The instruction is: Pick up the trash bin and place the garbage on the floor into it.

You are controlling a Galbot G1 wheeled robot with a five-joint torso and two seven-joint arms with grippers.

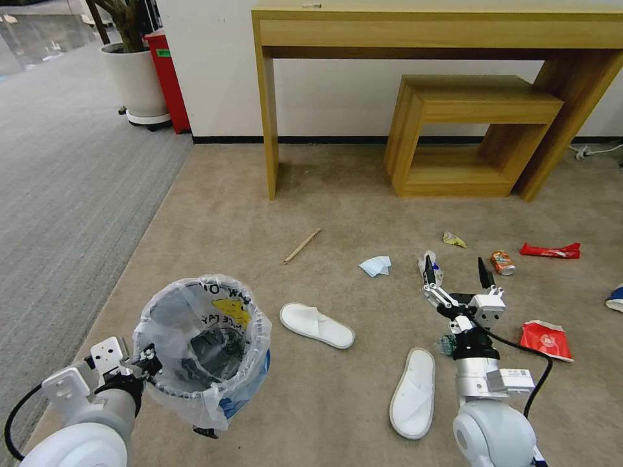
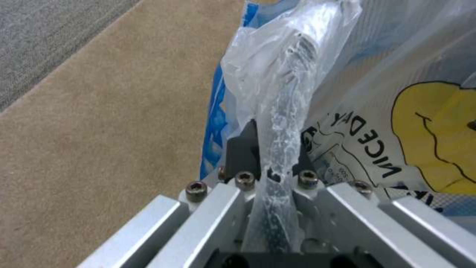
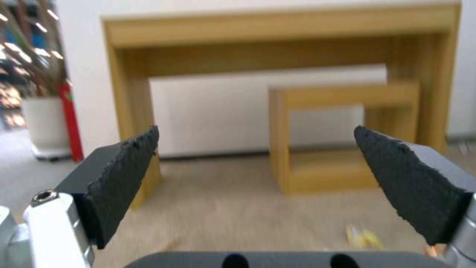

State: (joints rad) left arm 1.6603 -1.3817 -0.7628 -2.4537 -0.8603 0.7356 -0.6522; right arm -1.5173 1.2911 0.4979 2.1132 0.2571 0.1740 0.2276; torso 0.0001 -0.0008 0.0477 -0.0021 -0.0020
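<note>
Left tool [image 1: 148, 363] is pinching the trash bin [image 1: 202, 347] rim, held above the floor [image 1: 214, 214]; right tool [image 1: 457, 271] is hovering spread over bare carpet beside the garbage [image 1: 317, 324].

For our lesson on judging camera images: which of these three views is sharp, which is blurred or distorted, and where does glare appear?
Head view: sharp, with wide-angle bending of the long wooden desk. Left wrist view: close and soft, glare on the crinkly translucent plastic bag clamped by the left gripper. Right wrist view: open right gripper pads crisp, small wooden stool and beige-tan carpet behind blurred.
</note>
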